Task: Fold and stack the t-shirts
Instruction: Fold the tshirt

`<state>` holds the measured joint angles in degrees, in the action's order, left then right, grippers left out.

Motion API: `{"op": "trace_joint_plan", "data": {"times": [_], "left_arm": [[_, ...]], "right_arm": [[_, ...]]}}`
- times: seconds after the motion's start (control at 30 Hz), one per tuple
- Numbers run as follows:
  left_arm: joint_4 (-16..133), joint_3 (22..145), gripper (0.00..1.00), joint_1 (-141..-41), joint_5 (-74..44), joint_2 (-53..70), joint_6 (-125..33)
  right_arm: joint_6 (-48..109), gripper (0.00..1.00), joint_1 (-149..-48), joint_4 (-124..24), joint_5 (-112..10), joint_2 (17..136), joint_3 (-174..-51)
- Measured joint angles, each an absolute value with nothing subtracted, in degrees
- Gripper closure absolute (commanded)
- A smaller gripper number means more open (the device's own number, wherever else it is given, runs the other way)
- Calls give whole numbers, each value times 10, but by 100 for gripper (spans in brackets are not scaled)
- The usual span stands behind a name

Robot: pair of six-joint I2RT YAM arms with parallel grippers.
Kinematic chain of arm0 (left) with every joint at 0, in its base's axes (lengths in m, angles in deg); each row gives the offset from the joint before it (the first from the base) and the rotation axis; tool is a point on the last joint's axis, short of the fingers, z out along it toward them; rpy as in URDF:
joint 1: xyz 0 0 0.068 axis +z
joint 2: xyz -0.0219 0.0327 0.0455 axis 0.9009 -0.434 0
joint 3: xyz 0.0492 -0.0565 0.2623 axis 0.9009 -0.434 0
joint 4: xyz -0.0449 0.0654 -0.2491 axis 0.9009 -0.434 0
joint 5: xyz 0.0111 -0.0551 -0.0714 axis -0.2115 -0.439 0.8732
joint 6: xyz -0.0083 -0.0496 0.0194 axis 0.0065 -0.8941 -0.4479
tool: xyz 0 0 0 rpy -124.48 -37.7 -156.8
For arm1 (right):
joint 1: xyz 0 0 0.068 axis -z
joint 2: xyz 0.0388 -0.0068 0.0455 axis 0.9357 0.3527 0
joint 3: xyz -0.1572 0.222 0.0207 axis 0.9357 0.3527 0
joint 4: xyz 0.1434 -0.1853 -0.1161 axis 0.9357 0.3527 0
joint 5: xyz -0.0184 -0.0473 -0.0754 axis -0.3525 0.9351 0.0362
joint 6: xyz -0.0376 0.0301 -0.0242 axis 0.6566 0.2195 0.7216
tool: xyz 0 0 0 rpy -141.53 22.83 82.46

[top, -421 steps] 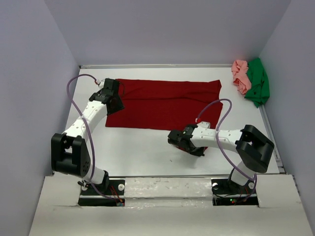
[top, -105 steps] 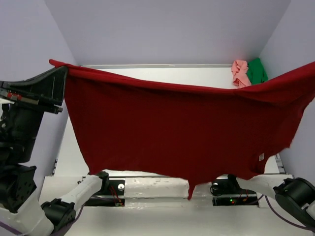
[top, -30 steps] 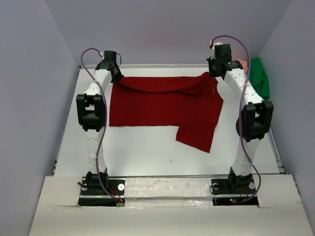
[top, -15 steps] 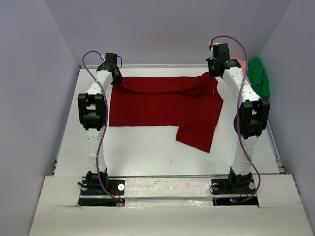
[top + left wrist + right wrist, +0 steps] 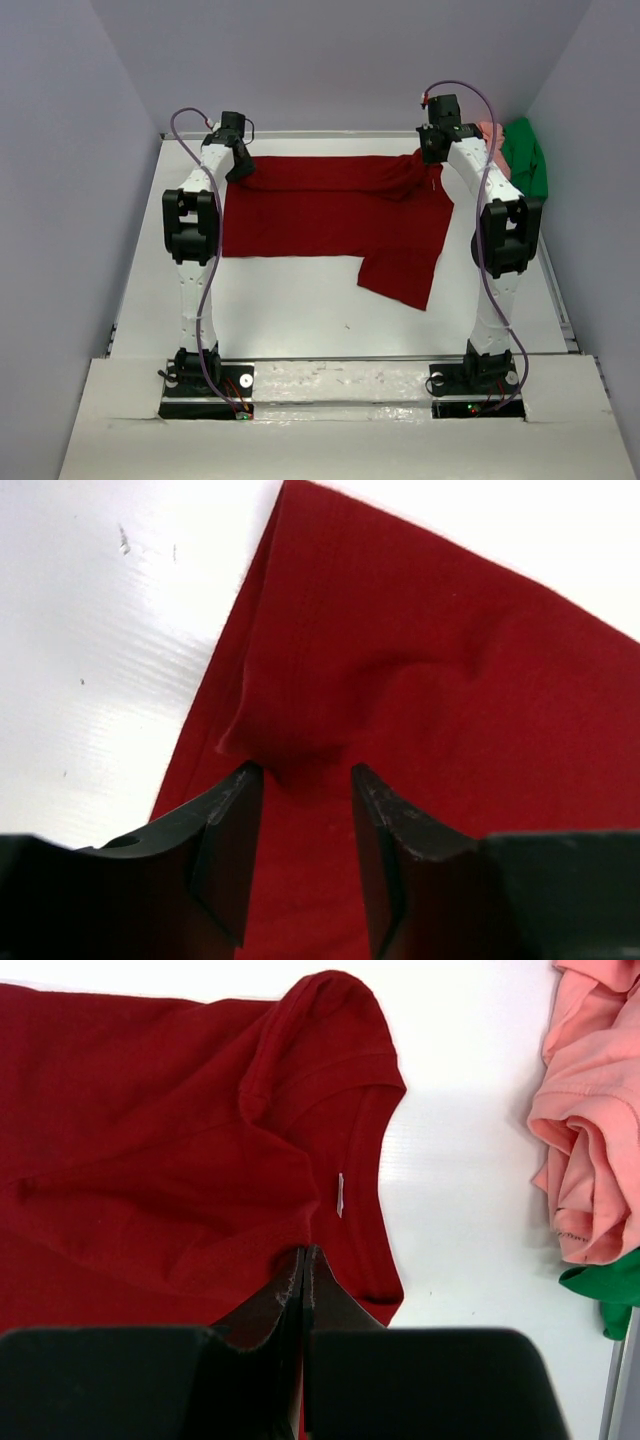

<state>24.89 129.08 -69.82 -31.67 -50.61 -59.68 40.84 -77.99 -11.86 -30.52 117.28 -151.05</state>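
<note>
At the far left of the white counter (image 5: 290,310), the left claw (image 5: 305,775) pointed down at the far-left corner of the dark red t-shirt (image 5: 330,205), its jaws parted around a small raised pucker of cloth. The shirt lay spread across the far middle of the counter, with one sleeve hanging toward the near right. At the shirt's far-right corner, beside the collar, the right claw (image 5: 302,1252) was pinched closed on the red cloth. Farther right, in the far corner, lay the crumpled pale pink t-shirt (image 5: 585,1110), touching the bright green t-shirt (image 5: 525,160).
</note>
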Motion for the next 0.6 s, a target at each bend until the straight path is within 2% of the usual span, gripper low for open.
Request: {"op": "trace_joint_plan", "data": {"times": [0.37, 0.6], "left_arm": [[201, 1287, 43, -699, -378, -506, -661], [196, 1240, 42, -698, -379, -500, -727]], "right_arm": [[406, 100, -780, -115, -296, 1173, -1509], [393, 100, -780, -99, -257, 1174, -1472]]}}
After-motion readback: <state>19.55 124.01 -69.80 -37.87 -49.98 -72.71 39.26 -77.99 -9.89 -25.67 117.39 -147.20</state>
